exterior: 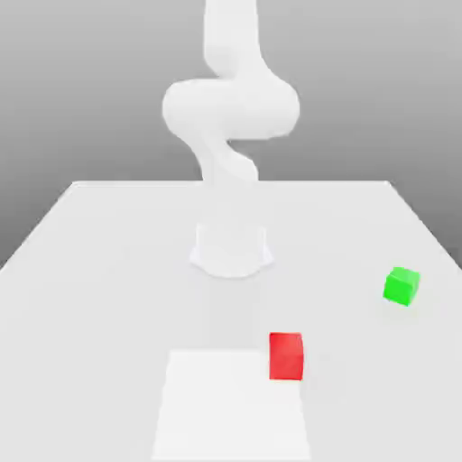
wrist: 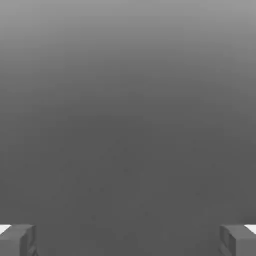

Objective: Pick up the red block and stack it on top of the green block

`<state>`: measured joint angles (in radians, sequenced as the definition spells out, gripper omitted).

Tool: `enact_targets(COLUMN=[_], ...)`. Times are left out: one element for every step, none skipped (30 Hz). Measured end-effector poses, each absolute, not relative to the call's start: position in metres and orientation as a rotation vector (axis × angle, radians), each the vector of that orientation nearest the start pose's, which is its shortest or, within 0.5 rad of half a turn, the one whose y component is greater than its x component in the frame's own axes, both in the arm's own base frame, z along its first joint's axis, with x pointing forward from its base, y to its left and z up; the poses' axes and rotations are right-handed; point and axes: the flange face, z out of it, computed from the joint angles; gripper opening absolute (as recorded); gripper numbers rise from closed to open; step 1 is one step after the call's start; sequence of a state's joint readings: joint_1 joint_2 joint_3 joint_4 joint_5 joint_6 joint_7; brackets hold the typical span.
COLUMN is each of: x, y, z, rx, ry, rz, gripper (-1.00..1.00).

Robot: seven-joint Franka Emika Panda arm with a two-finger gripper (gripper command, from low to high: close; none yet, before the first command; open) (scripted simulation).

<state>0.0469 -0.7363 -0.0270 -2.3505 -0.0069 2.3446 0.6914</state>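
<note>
Nothing stacked here! The gripper (wrist: 128, 241) stands wide apart, red block (exterior: 286, 356) awaiting pickup, green block (exterior: 401, 286) bare on top!

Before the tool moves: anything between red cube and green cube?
Nothing visible: only bare table between red cube and green cube.
</note>
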Motion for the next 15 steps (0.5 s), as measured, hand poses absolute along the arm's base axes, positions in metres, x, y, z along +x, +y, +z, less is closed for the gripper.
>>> enact_targets(x=[0.383, 0.392, 0.400, 0.407, 0.412, 0.417, 0.421, 0.425, 0.427, 0.428, 0.429, 0.428, 0.427, 0.425, 0.422], y=[0.006, 0.009, 0.012, 0.016, 0.019, 0.023, 0.027, 0.032, 0.036, 0.040, 0.044, 0.048, 0.053, 0.057, 0.060], z=[0.648, 0.629, 0.610, 0.592, 0.573, 0.554, 0.535, 0.516, 0.497, 0.478, 0.460, 0.441, 0.422, 0.404, 0.386], rx=[-2.615, -2.663, -2.707, -2.749, -2.789, -2.826, -2.861, -2.893, -2.922, -2.948, -2.971, -2.992, -3.009, -3.024, -3.035], ry=[0.825, 0.761, 0.695, 0.628, 0.560, 0.490, 0.417, 0.344, 0.268, 0.192, 0.114, 0.035, -0.046, -0.127, -0.210], rz=[-0.936, -0.907, -0.877, -0.847, -0.816, -0.785, -0.752, -0.719, -0.685, -0.650, -0.615, -0.578, -0.541, -0.503, -0.464], gripper=[0.00, 0.00, 0.00, 0.00, 0.00, 0.00, 0.00, 0.00, 0.00, 0.00, 0.00, 0.00, 0.00, 0.00, 0.00])
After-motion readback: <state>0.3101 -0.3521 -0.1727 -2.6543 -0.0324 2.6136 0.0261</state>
